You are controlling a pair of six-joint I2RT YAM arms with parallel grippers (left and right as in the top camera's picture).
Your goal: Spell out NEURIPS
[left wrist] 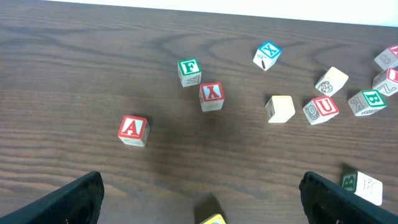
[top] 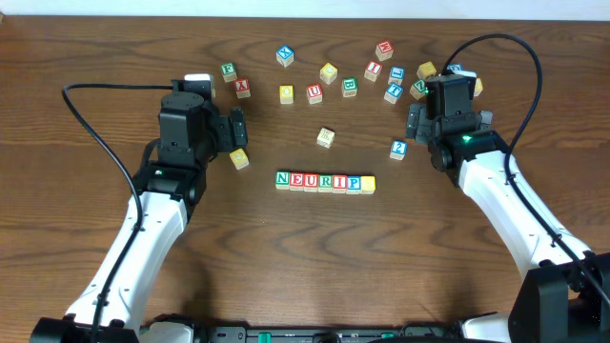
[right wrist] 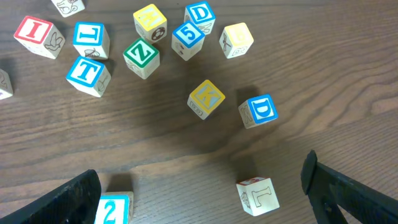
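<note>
Table (top: pixel 95 57) is dark wood with heavy visible grain, matt finish, and the letter cubes (top: pixel 325 182) look like pale painted wood.

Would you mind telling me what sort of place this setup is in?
Probably a robotics lab bench: two white-and-black robot arms at a dark wood-grain table bearing a row of small wooden alphabet cubes.

The wooden table (top: pixel 95 48) carries a cube row (top: pixel 325 182), apparently reading NEURIPS, plus scattered cubes (top: pixel 329 72).

Left arm (top: pixel 143 238) and right arm (top: pixel 510 205): white shells, black joints, a black cable (top: pixel 496 36) looping from each. Left gripper (left wrist: pixel 200 186) and right gripper (right wrist: pixel 200 174) are plain black.
</note>
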